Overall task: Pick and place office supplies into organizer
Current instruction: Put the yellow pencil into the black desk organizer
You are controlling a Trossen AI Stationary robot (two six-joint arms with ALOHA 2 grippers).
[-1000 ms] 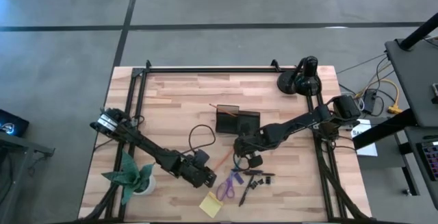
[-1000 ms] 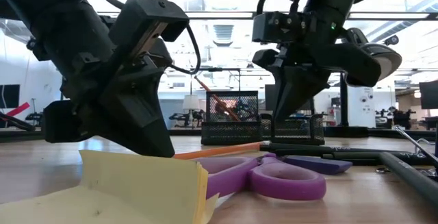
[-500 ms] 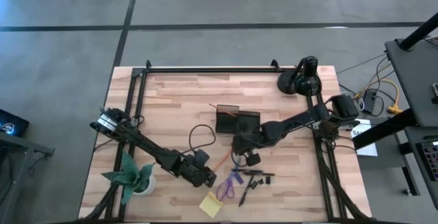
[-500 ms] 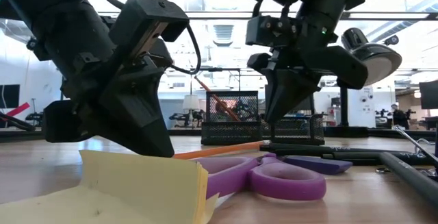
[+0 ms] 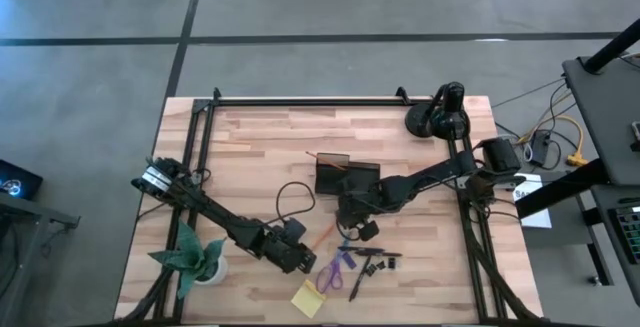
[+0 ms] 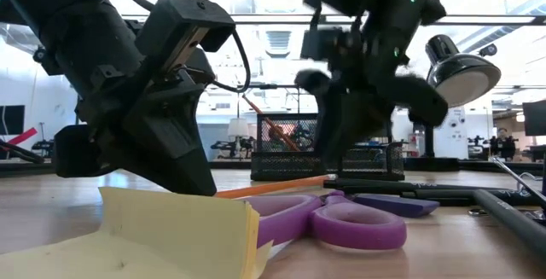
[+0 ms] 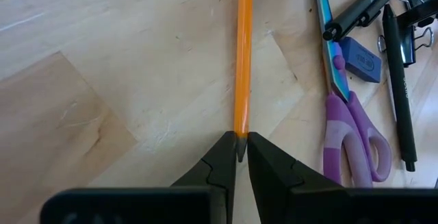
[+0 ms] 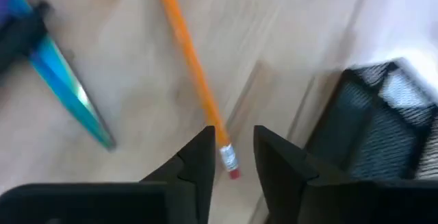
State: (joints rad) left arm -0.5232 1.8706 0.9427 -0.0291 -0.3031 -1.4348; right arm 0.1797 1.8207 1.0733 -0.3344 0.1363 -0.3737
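Your right gripper [image 8: 233, 157] hangs over the middle of the worktop [image 5: 250, 167], just in front of the dark mesh organizer [image 5: 346, 177]. Its fingers are parted a little, straddling the eraser end of an orange pencil [image 8: 188, 70] that lies flat on the wood; they do not clamp it. A second orange pencil leans inside the organizer.

Your left gripper [image 7: 237, 157] sits nearer the front edge, its fingers almost together with the pencil's sharpened tip between them; you cannot tell whether they pinch it.

Toward the front edge lie the purple-handled scissors [image 7: 352, 131], a small purple piece [image 7: 361, 50], black pens [image 7: 397, 90], binder clips [image 7: 414, 5] and a yellow sticky-note pad [image 5: 308, 297].
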